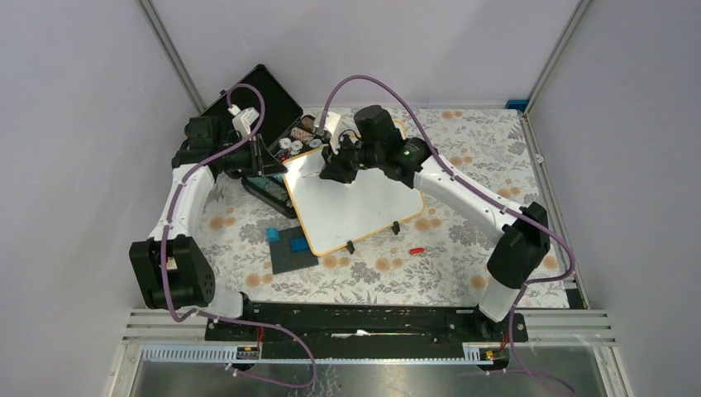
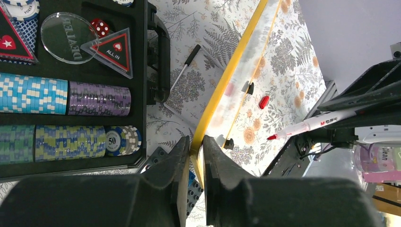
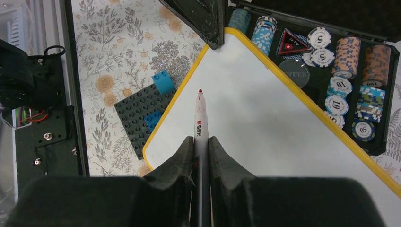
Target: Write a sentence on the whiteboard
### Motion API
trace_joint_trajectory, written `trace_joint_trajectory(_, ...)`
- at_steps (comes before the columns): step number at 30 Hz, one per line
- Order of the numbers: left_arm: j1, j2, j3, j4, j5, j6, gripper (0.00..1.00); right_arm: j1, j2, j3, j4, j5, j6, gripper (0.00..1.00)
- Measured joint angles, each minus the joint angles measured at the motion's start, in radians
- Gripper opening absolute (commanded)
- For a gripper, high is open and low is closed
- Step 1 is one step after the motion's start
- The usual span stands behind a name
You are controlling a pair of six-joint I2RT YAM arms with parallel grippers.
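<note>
The whiteboard (image 1: 364, 207) lies tilted in the middle of the table, its white face blank; no red sentence shows on it. My left gripper (image 1: 277, 168) is shut on the board's left frame edge; in the left wrist view (image 2: 196, 146) both fingers clamp the yellow frame (image 2: 227, 75). My right gripper (image 1: 335, 172) is shut on a white marker (image 3: 201, 125) with a red tip (image 3: 200, 91). The tip points at the board's face (image 3: 265, 118) near its far-left corner. The left wrist view shows the marker (image 2: 312, 124) a little off the board.
An open black poker-chip case (image 1: 264, 107) stands behind and left of the board, with chip rows (image 3: 340, 61) along the board's far edge. A dark grey plate with blue blocks (image 1: 291, 251) lies front left. A red cap (image 1: 417, 250) lies in front of the board. A thin metal rod with a black tip shows beside the case.
</note>
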Motion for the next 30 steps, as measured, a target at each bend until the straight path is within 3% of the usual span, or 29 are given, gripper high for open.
trace_joint_trajectory(15, 0.001, 0.012, 0.006, 0.008, 0.01, -0.008, 0.0, 0.036, 0.086, 0.093, 0.014, 0.048, -0.024, 0.0)
trace_joint_trajectory(30, 0.001, 0.012, 0.006, 0.008, 0.01, -0.008, 0.0, 0.038, 0.139, 0.14, 0.014, 0.076, -0.027, 0.0)
